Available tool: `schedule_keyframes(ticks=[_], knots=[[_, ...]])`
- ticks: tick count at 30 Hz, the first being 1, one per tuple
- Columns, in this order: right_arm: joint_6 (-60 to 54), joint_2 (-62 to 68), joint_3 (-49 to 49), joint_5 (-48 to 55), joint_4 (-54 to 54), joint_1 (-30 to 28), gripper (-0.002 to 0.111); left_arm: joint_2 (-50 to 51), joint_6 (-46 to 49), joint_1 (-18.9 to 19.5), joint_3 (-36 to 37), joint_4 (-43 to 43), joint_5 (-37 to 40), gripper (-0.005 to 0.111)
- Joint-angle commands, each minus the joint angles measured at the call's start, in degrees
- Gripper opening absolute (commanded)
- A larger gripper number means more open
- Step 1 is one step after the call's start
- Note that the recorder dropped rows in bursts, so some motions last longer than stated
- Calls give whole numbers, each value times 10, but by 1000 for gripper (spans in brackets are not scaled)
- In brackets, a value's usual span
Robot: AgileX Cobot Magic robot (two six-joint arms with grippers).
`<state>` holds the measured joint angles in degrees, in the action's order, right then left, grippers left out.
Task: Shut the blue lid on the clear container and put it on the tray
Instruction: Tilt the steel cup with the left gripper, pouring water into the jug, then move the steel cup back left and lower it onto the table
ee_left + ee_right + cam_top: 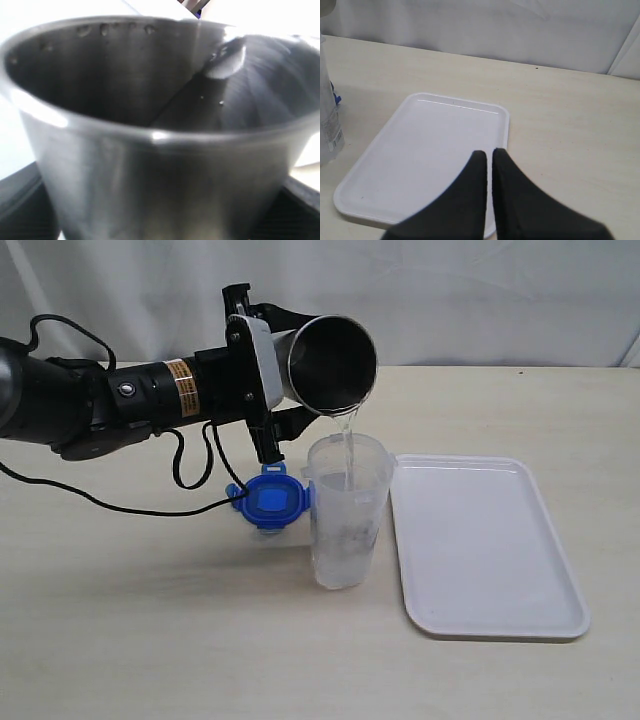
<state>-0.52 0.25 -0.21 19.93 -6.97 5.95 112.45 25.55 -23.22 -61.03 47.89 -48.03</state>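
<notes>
A: The left end effector?
B: Holds the shiny steel cup, mouth tipped toward four o'clock.
A: Rightward?
B: A round blue lid lying flat; clear plastic container upright at its three o'clock; white rectangular tray farther; right end effector closed.

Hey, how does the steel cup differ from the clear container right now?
The steel cup is shiny opaque metal; the clear container is cloudy see-through plastic. The cup is held tipped on its side in the left gripper; the container stands upright on the table. Water runs out of the cup and into the container. Both are open-topped and tapered.
</notes>
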Motion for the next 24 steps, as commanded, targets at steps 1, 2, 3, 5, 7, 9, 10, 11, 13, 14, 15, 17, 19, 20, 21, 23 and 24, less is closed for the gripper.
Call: schedule_keyframes(ticks=[1, 2, 3, 5, 7, 9, 10, 11, 13, 14, 15, 17, 19, 20, 21, 23, 24], knots=[[-2, -2, 2, -1, 1, 1, 5, -15, -1, 0, -11, -15, -31, 0], [-2, -2, 2, -1, 1, 1, 5, -15, -5, 0, -11, -15, -26, 0], [-2, -2, 2, -1, 1, 1, 5, -15, -7, 0, -11, -15, -21, 0], [-2, -2, 2, -1, 1, 1, 5, -15, -22, -1, -11, -15, -14, 0], [-2, -2, 2, -1, 1, 1, 5, -15, -43, -1, -11, -15, -6, 0], [-2, -2, 2, -1, 1, 1, 5, -15, -94, -1, -11, -15, 2, 0], [-2, -2, 2, -1, 1, 1, 5, -15, -125, -1, -11, -15, 6, 0], [-2, -2, 2, -1, 1, 1, 5, -15, -172, -1, -11, -16, 6, 0], [-2, -2, 2, -1, 1, 1, 5, -15, -213, 0, -11, -21, 3, 0], [-2, -2, 2, -1, 1, 1, 5, -15, -218, 0, -11, -23, -1, 0], [-2, -2, 2, -1, 1, 1, 5, -15, -218, 0, -11, -25, -4, 0], [-2, -2, 2, -1, 1, 1, 5, -15, -220, 0, -11, -54, -2, 0], [-2, -2, 2, -1, 1, 1, 5, -13, -236, 3, -11, -106, 6, 0], [-2, -2, 2, -1, 1, 1, 5, -13, -249, 6, -11, -133, 8, 0], [-2, -2, 2, -1, 1, 1, 5, -11, -271, 11, -11, -157, 12, 0], [-2, -2, 2, -1, 1, 1, 5, -5, -317, 24, -11, -184, 14, 0], [-2, -2, 2, -1, 1, 1, 5, -2, -337, 34, -11, -189, 10, 0]])
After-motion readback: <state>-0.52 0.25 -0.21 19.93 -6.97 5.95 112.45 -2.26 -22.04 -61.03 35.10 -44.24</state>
